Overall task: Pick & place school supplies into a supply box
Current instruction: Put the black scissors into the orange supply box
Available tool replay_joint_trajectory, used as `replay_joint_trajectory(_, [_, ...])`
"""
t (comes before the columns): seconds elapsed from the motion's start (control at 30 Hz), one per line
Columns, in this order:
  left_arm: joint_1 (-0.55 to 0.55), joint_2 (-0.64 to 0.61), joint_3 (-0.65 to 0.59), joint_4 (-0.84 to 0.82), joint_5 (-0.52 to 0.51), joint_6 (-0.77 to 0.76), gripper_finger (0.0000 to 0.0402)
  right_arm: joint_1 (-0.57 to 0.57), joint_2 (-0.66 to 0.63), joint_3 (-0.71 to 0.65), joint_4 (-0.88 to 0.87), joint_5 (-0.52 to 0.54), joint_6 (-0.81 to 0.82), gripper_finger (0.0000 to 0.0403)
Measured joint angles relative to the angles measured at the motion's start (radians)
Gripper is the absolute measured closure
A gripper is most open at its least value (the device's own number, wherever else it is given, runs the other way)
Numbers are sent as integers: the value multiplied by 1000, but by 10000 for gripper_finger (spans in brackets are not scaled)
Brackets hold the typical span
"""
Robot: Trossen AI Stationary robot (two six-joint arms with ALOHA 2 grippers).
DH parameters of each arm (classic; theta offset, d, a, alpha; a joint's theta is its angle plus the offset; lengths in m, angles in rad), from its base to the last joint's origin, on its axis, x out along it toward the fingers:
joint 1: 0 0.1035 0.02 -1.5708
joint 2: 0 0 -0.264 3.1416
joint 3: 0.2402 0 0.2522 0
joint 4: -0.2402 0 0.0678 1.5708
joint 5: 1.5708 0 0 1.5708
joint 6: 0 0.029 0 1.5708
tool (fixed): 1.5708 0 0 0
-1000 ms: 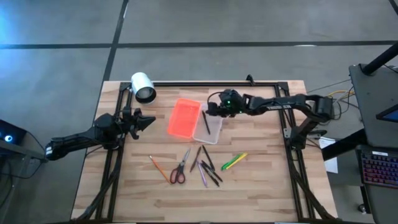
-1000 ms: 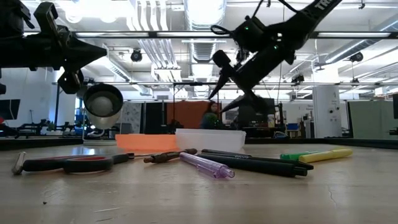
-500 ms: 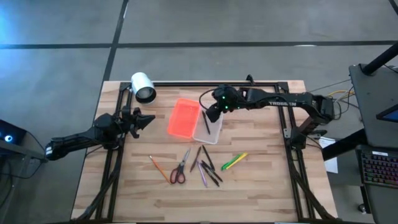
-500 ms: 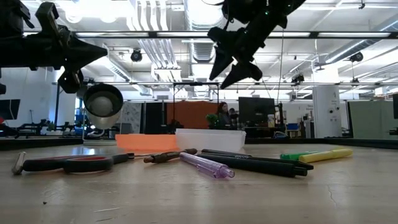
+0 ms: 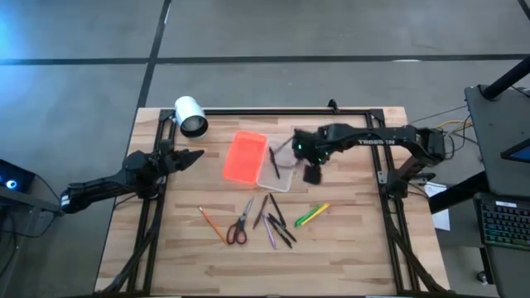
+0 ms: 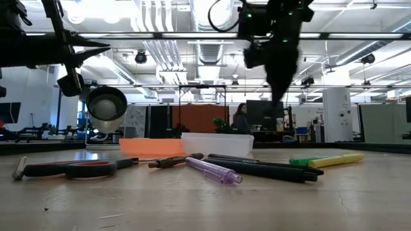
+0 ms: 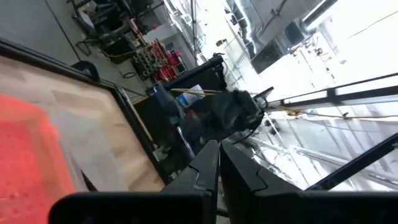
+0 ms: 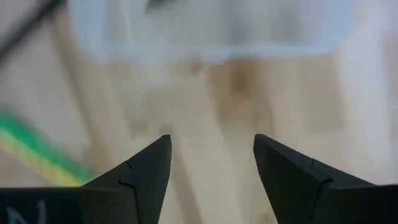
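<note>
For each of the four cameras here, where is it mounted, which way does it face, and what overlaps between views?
High view: overhead, looking straight down on the wooden table; both dark arms show, left gripper and right gripper.
Low view: at tabletop height, facing the room; red-handled scissors in front, arms overhead.
Left wrist view: looks past its shut jaws toward the orange textured lid.
Right wrist view: looks down between open jaws at the clear plastic tray.
Shared: the yellow-green highlighter shows in the high, low and right wrist views.
</note>
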Motion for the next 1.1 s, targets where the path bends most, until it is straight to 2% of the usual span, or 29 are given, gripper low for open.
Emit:
replay_joint_trajectory(0.13, [-2,0,0,3,15,-40,401,58,-1,-47,-26,0,-37,184])
replay_joint_trajectory(0.23, [-2,0,0,43,44,-58,401,81,-1,-71,18,26,27,184])
replay_joint_trajectory(0.4, [-8,5,18,6,76,-105,401,116,-1,-80,71,24,108,184])
replay_joint_trajectory(0.57, [-38,57,159,-188,61,28,401,121,-1,-80,69,58,120,184])
replay_joint_trajectory(0.7, [-61,149,329,-304,60,156,401,122,-1,-84,68,58,138,184])
replay_joint_trajectory(0.8, [-64,234,442,-473,61,224,401,121,-1,-85,76,60,140,184])
replay_joint_trajectory(0.93, [-66,366,531,-711,80,237,401,122,-1,-87,119,59,133,184])
replay_joint_trajectory(1.1, [-99,507,582,-787,122,235,401,128,-2,-85,220,59,45,184])
